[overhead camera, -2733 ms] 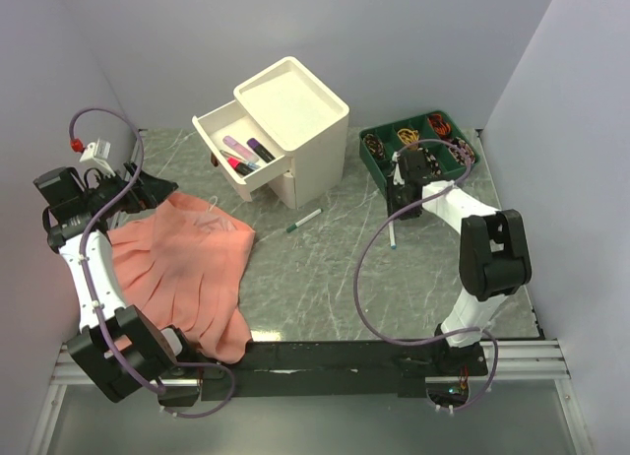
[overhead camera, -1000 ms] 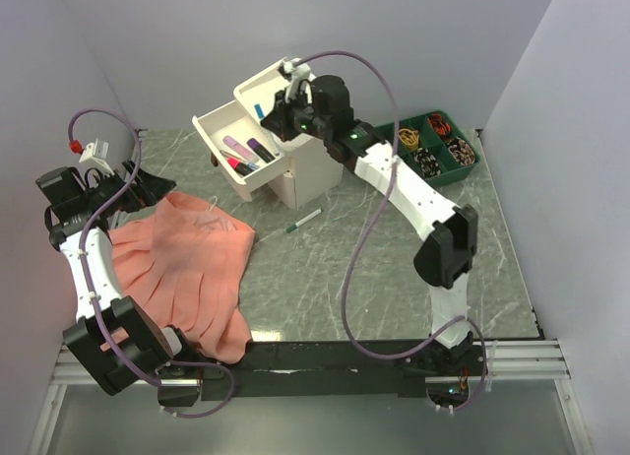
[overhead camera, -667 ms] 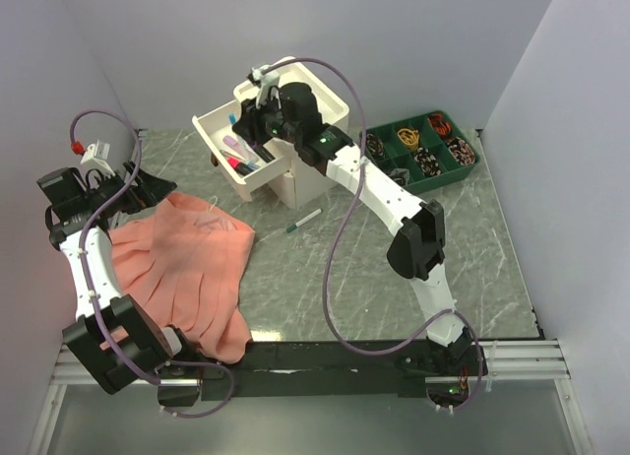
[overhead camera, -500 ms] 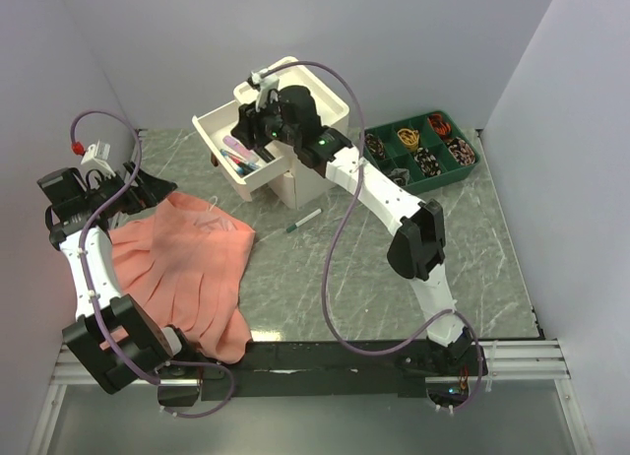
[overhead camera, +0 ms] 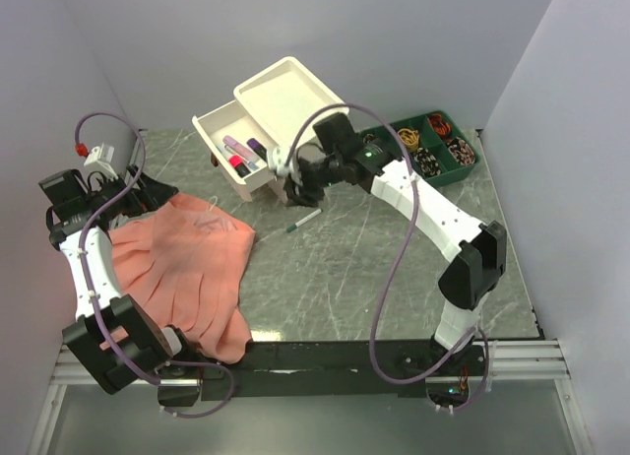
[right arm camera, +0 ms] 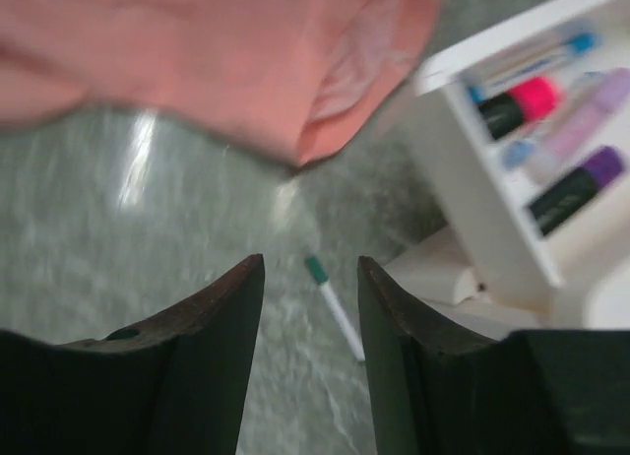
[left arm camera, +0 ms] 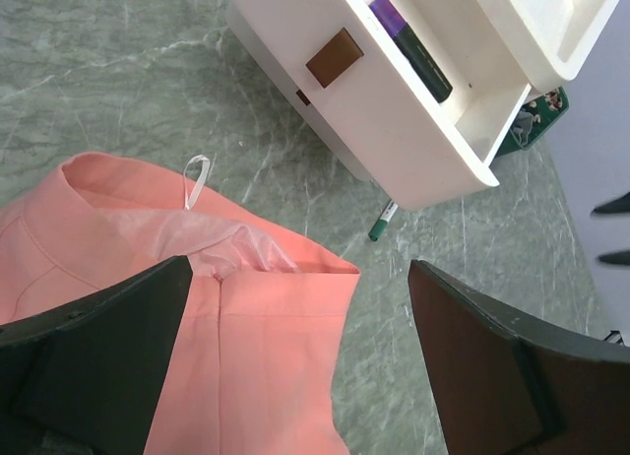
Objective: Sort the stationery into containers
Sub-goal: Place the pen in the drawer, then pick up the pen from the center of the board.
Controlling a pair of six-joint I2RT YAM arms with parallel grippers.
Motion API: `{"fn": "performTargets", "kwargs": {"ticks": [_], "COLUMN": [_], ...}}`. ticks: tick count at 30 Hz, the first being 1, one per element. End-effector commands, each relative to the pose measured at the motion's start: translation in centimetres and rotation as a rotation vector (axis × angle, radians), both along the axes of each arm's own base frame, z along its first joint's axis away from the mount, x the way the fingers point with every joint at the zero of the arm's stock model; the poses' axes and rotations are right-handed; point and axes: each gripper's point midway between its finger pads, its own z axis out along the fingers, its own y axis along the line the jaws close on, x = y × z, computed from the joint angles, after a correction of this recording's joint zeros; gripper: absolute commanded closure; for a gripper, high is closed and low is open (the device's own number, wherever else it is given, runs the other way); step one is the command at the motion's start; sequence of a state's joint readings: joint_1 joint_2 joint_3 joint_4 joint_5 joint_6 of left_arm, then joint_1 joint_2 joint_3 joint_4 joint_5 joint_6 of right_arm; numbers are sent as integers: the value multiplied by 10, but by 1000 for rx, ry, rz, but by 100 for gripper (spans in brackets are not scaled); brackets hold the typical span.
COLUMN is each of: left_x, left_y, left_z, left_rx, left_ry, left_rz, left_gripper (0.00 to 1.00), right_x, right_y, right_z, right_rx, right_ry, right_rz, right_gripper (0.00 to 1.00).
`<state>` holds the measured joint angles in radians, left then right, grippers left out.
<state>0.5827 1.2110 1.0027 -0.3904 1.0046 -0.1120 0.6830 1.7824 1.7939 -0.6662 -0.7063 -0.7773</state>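
The cream-white cabinet (overhead camera: 292, 94) stands at the back with its upper drawer (overhead camera: 219, 137) pulled out to the left. In that drawer lie a pink highlighter (right arm camera: 518, 104), a purple highlighter (right arm camera: 576, 188) and a blue-tipped pen (right arm camera: 533, 55). A green-capped pen (overhead camera: 304, 220) lies on the table in front of the cabinet. My right gripper (overhead camera: 293, 184) hangs part open well above it, and the pen (right arm camera: 333, 307) shows between the empty jaws. My left gripper (overhead camera: 153, 189) stands wide open and empty over the edge of the salmon-pink cloth (overhead camera: 182, 273).
A green compartment tray (overhead camera: 385, 165) with small dark and orange items sits at the back right, behind the right arm. The cloth covers the left part of the grey marbled table (overhead camera: 394, 278). The cabinet's lower drawer is closed, its dark handle (left arm camera: 334, 57) facing left.
My right gripper opened over the drawer, leaving the blue-tipped pen there, then swung out in front of the cabinet above the green-capped pen. The left arm has not moved.
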Motion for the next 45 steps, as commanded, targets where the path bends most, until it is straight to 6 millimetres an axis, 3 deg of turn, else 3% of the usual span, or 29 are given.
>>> {"fn": "performTargets", "kwargs": {"ticks": [1, 2, 6, 12, 16, 21, 26, 38, 45], "left_x": [-4, -4, -7, -9, -7, -5, -2, 3, 5], "left_y": [-4, -4, -5, -4, -3, -1, 1, 6, 11], "left_z": [10, 10, 6, 4, 1, -2, -5, -12, -12], "left_rx": [41, 38, 37, 51, 48, 44, 44, 34, 34], "left_ry": [-49, -48, -39, -24, -17, -11, -5, 5, 9], "left_rz": [-21, -21, -15, -14, -13, -9, -5, 10, 23], "left_gripper": [1, 1, 0, 1, 1, 1, 1, 1, 0], "right_x": [-55, -50, -26, 6, 20, 41, 46, 66, 54], "right_y": [-54, -59, -59, -40, -30, -21, -17, -8, -21], "right_z": [-92, -111, -142, -160, -167, -190, -208, -221, -238], "right_rx": [-365, -425, -498, -513, -530, -577, -617, -664, -743], "right_ry": [27, 27, -62, -218, -208, -270, -243, -229, -132], "right_rz": [394, 422, 426, 428, 410, 353, 346, 362, 432], "right_gripper": [53, 54, 54, 51, 51, 50, 49, 52, 54]}}
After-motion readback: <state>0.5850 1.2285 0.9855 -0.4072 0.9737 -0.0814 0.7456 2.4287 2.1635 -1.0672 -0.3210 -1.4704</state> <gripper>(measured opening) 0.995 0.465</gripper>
